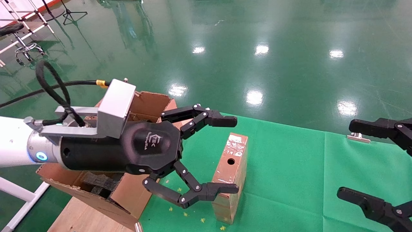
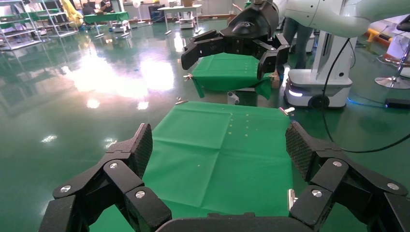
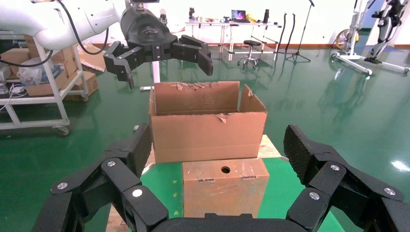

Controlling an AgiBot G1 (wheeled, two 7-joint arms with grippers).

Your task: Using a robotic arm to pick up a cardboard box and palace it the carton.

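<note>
Left gripper [image 1: 227, 154] nearest, jaws spread wide, holding nothing, held higher than the cardboard box [image 1: 230, 175]. Box upright on green cloth [image 1: 289, 167], just beside the carton [image 1: 106, 193]. Right gripper [image 1: 373, 161] also open, farther from the box.

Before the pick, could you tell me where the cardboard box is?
In the head view, the cardboard box stands on the green cloth, right of the carton.

Head view: looks forward and down, close over the green worktop [image 1: 289, 167].
Left wrist view: faces across the worktop [image 2: 217, 145] toward the right end effector [image 2: 231, 48].
Right wrist view: faces the box [image 3: 225, 186], carton [image 3: 208, 128] and left end effector [image 3: 164, 53].
Shared: all three show the worktop.
</note>
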